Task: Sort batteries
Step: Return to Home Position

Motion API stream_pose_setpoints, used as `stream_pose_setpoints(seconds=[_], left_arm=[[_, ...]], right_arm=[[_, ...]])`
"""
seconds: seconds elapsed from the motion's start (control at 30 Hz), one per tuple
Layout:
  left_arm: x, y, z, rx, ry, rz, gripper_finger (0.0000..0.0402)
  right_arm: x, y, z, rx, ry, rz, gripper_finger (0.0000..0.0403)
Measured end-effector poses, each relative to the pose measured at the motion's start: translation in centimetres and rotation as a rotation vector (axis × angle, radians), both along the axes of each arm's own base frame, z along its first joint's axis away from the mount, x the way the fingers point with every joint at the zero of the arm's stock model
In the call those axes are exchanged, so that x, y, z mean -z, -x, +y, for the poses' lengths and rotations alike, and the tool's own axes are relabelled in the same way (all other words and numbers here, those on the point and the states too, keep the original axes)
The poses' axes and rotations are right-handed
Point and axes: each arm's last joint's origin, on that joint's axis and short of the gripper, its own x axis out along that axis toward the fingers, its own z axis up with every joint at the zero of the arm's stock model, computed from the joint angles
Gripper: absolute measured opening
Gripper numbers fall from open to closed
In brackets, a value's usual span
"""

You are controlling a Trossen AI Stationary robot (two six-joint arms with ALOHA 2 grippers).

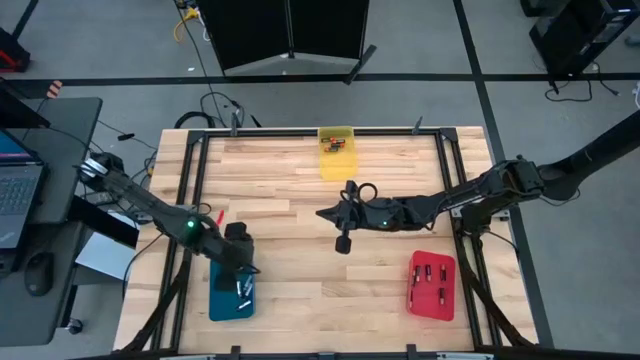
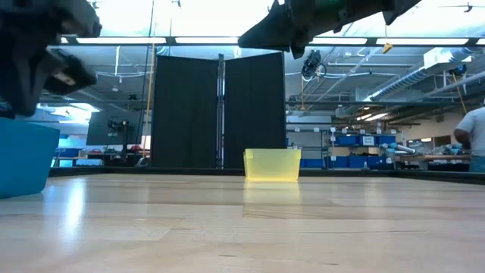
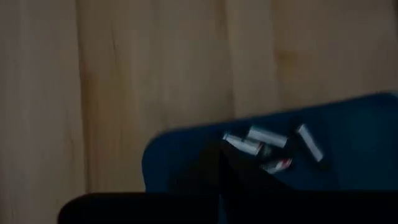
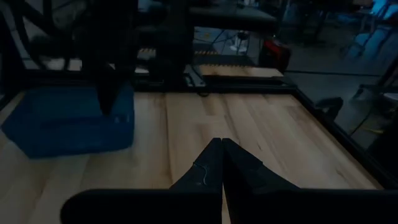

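Surface (image 1: 300, 200) of pale wood planks in a black frame, with three bins on it.

Right arm (image 1: 480, 195) comes in from 3 o'clock and reaches to the middle. Left arm (image 1: 140, 200) comes in from 9 o'clock and angles toward 7 o'clock.

Bins:
- Blue bin (image 1: 232, 298) sits at 7 o'clock near the surface edge.
- Red bin (image 1: 432, 285) sits at 5 o'clock.
- Yellow bin (image 1: 337, 152) sits at 12 o'clock, against the far edge.
- All three are well apart from each other.

Right gripper (image 1: 323, 213) is near the centre, raised over bare wood and pointing toward 9 o'clock, clear of every bin. In its wrist view the jaws are pressed together, tips touching, with nothing between them.

Left gripper (image 1: 240, 262) is raised over the 12 o'clock end of the blue bin. Its wrist view is blurred. The jaws look closed tight against each other with nothing held.

Batteries, none loose on the wood:
- Silvery cells (image 3: 267, 135) lie scattered on the blue bin's floor, a handful of them, one showing a red part.
- Dark cells (image 1: 432, 275) lie in the red bin, a few, spaced apart.
- The yellow bin holds a small cluster; colours are hard to tell.
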Motion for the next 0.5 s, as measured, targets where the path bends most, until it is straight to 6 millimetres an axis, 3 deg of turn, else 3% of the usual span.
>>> stream_pose_setpoints(seconds=[0.27,0.5], left_arm=[[-0.7,-0.1,2.2,0.009,0.049,-0.307,0.0002],[-0.4,-1.4,5.1,0.059,0.024,-0.532,0.0002]], right_arm=[[0.1,0.1,-1.0,-0.102,0.02,0.046,0.001],[-1.8,2.0,-1.7,-0.119,0.05,0.097,0.001]])
